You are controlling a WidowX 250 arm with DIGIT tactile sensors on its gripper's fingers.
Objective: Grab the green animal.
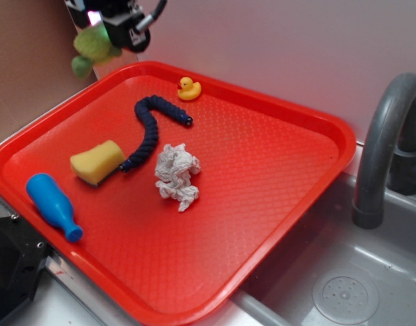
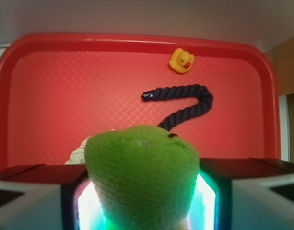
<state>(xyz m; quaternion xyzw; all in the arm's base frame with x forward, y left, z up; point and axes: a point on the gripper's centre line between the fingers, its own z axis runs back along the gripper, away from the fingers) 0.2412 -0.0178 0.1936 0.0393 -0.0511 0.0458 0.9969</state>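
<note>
The gripper [image 1: 107,35] is clamped on the turtle [image 2: 143,175], holding it in the air over the tray's [image 1: 275,224] far left corner; on the tray lie a duck [image 1: 188,88], rope [image 1: 150,129], sponge [image 1: 97,161], crumpled cloth [image 1: 176,175] and blue bottle [image 1: 51,205].

One red tray [image 1: 289,115] carries one yellow duck [image 1: 188,88], one dark rope [image 1: 148,129], one yellow sponge [image 1: 97,161], one blue bottle [image 1: 53,206] and one crumpled white cloth [image 1: 176,175]. One green animal [image 1: 92,47] sits at eleven o'clock, and one grey faucet [image 1: 384,142] at three.
</note>
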